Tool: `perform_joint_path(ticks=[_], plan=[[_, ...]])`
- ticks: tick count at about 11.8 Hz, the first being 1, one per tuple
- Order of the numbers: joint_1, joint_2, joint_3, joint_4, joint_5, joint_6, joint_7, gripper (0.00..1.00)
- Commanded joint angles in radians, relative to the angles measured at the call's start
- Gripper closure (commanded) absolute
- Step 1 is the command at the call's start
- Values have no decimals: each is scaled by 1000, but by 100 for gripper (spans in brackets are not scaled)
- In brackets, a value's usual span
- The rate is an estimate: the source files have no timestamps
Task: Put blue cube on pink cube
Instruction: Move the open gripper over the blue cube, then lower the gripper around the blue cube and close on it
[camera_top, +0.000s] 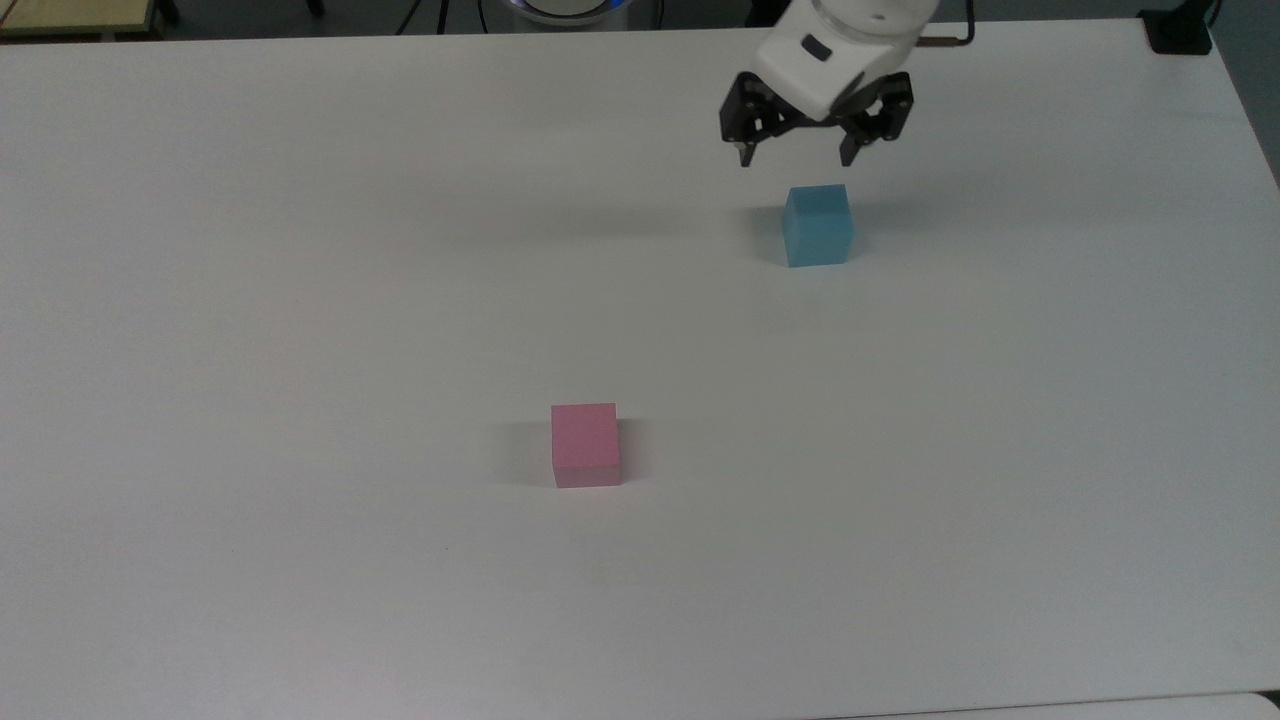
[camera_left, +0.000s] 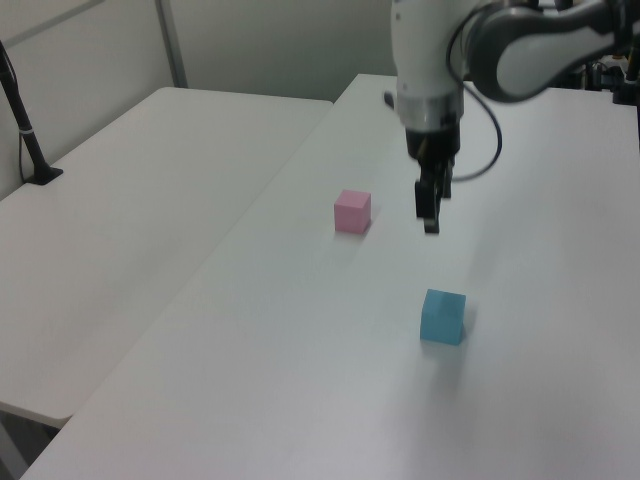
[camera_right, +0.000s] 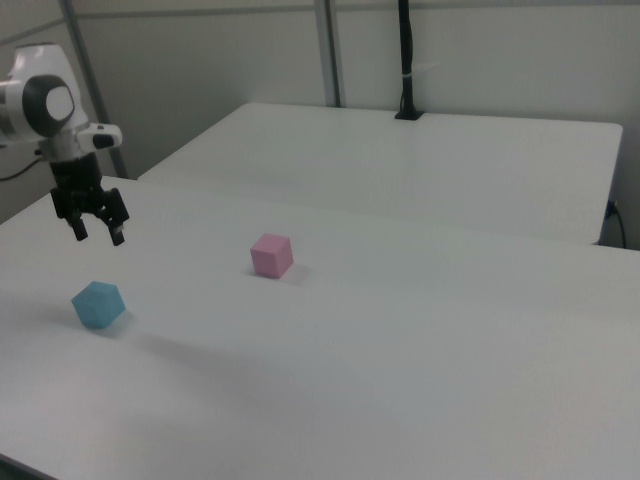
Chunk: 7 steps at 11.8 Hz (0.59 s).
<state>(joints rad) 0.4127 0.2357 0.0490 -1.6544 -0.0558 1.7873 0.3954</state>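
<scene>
White table (camera_top: 300, 250) with two foam-like cubes and a Franka arm; no readable writing or label appears on the cubes, the arm or the table. The hand (camera_top: 797, 160) (camera_left: 430, 222) (camera_right: 97, 237) points downward with its two black fingers spread wide apart, holding nothing and touching nothing. The blue cube (camera_top: 818, 225) (camera_left: 443, 316) (camera_right: 98, 304) rests on the table below the hand, clear of the fingertips; in the top view it lies just beneath the gap between the fingers, slightly toward the top view's right of the midpoint. In the left view the hand hangs above the table with the blue cube lower in the picture, apart from the fingertips. In the right view the hand is above the blue cube, a clear gap separating them. The pink cube (camera_top: 585, 445) (camera_left: 352, 211) (camera_right: 271, 255) stands on the table well apart from the hand: toward the top view's lower left of it, to the left view's left of it, and to the right view's right of it. The two cubes are well apart from each other, neither stacked nor touching. A second white table (camera_left: 130, 200) (camera_right: 430, 160) adjoins the first, and a black post (camera_right: 406, 60) stands at its far edge in the right view.
</scene>
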Motion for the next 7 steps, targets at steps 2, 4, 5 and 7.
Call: perform_joint_path(ticks=[2, 4, 5, 7], plan=[[81, 16, -14, -122, 16, 154, 98, 0], [95, 57, -11, -133, 14, 191, 117, 0], [98, 77, -11, -134, 13, 195, 118, 0], [98, 114, -11, -143, 2, 231, 117, 0]])
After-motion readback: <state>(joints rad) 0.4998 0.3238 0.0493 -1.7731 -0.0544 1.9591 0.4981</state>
